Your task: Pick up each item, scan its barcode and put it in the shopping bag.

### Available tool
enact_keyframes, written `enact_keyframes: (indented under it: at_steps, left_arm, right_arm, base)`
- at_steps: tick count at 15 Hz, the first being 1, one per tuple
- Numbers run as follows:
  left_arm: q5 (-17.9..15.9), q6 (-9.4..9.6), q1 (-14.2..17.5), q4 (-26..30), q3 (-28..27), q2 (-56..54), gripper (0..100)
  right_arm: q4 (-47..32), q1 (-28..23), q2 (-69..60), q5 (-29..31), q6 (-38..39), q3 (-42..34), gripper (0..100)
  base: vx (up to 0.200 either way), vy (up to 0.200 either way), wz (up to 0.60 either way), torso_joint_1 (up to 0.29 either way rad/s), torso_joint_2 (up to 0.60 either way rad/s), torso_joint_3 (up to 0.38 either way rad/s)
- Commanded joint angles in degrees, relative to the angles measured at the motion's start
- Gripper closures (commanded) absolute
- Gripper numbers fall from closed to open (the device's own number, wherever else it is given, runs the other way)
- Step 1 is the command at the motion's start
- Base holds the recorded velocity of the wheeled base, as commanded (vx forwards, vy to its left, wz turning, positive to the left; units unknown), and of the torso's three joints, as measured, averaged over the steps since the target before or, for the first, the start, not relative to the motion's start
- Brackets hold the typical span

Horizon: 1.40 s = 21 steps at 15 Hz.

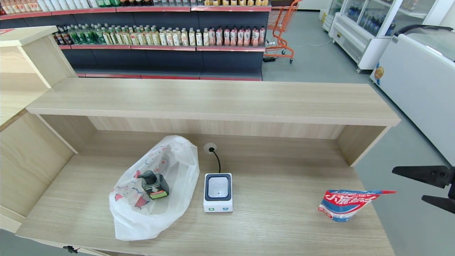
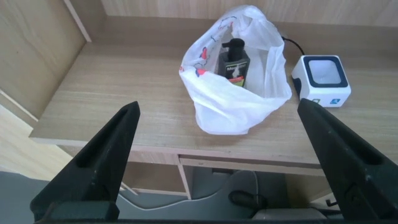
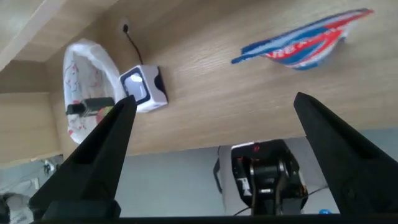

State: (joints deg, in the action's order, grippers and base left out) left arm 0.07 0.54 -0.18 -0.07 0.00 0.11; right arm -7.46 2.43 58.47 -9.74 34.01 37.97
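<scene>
Right gripper (image 1: 407, 185): jaws apart, snack pouch (image 1: 350, 203) near its tips.
Left gripper (image 2: 219, 104): jaws apart, shopping bag (image 2: 231, 117) ahead.

A: What lies closest?

B: A light wooden checkout counter (image 1: 284, 217) fills the lower half. It has a raised ledge (image 1: 213, 99) along its far side and a round cable hole (image 1: 210, 147) near the centre.

A: And beyond it?

B: At twelve o'clock, dark store shelves (image 1: 160, 58) with red edges carry rows of drink bottles (image 1: 160, 37). At one o'clock an orange shopping cart (image 1: 280, 19) stands on grey floor (image 1: 320, 67). A glass-fronted cooler (image 1: 362, 25) is at two o'clock and a white chest freezer (image 1: 416, 78) at three.
</scene>
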Motion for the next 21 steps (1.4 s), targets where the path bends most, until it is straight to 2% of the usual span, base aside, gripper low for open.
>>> enact_keyframes:
  at_steps: [1, 2, 4, 7, 12, 16, 21]
  left_arm:
    - [0.01, -0.01, 0.01, -0.01, 0.00, -0.02, 0]
    - [0.01, -0.01, 0.01, -0.01, 0.00, -0.02, 0]
    - [0.01, 0.08, 0.01, -0.01, 0.00, -0.02, 0]
    - [0.01, -0.01, 0.01, -0.01, 0.00, -0.02, 0]
    - [0.01, -0.01, 0.09, -0.01, 0.00, -0.02, 0]
    - [0.01, -0.01, 0.01, -0.01, 0.00, -0.02, 0]
    - [0.01, -0.01, 0.01, -0.01, 0.00, -0.02, 0]
  right_arm:
    - [-3.00, 0.04, 1.30, 3.32, 2.99, 2.37, 0]
    - [-4.14, 0.04, 1.83, 4.47, 3.96, 3.07, 0]
    - [-7.22, 0.04, 5.25, 11.59, 10.64, 5.97, 0]
    - [-7.66, -0.58, 10.26, 16.60, 14.50, 6.59, 0]
    - [-7.13, -1.28, 19.49, 23.45, 15.56, 6.76, 0]
    - [-6.78, -1.20, 25.47, 24.59, 17.40, 6.76, 0]
    - [1.84, -1.02, 35.84, 26.88, 17.32, 6.59, 0]
  base:
    - [0.000, 0.000, 0.00, 0.000, 0.00, 0.000]
    - [0.000, 0.000, 0.00, 0.000, 0.00, 0.000]
    - [0.000, 0.000, 0.00, 0.000, 0.00, 0.000]
    - [0.000, 0.000, 0.00, 0.000, 0.00, 0.000]
    - [0.000, 0.000, 0.00, 0.000, 0.00, 0.000]
    - [0.000, 0.000, 0.00, 0.000, 0.00, 0.000]
    - [0.000, 0.000, 0.00, 0.000, 0.00, 0.000]
